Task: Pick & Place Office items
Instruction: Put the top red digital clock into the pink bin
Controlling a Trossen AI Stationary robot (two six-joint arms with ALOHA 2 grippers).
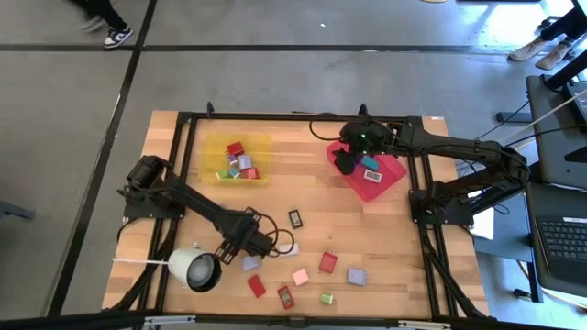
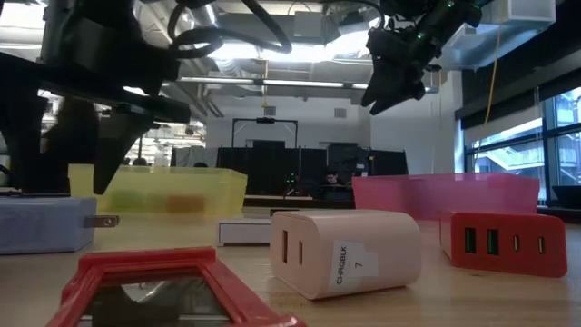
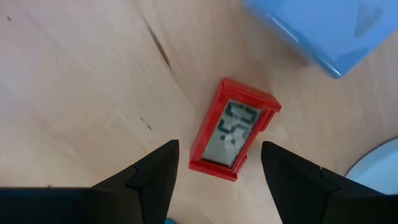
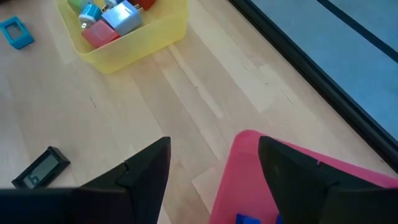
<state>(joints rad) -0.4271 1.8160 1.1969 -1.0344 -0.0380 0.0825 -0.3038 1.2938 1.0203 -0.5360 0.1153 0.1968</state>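
The left gripper (image 3: 217, 163) hangs over the red clock (image 3: 234, 130), fingers apart and empty; the clock lies on the table just ahead of the gap, slightly turned. It should descend straight so both fingers pass the long sides. The right gripper (image 4: 214, 165), fingers apart, holds nothing above the pink tray (image 4: 298, 186).

Small flat office items lie in three groups: several red, blue, green and lilac blocks (image 1: 237, 161) heaped in the yellow tray, a few pieces (image 1: 371, 174) in the red tray, and the rest loose on the wood. The loose ones include a black-framed display (image 1: 295, 218) lying flat, a red charger (image 1: 328, 262), a pink block (image 1: 300, 276), a lilac block (image 1: 356, 275) and a small green one (image 1: 326, 298). A red clock (image 3: 232, 130) lies face up beside a blue block (image 3: 317, 28).
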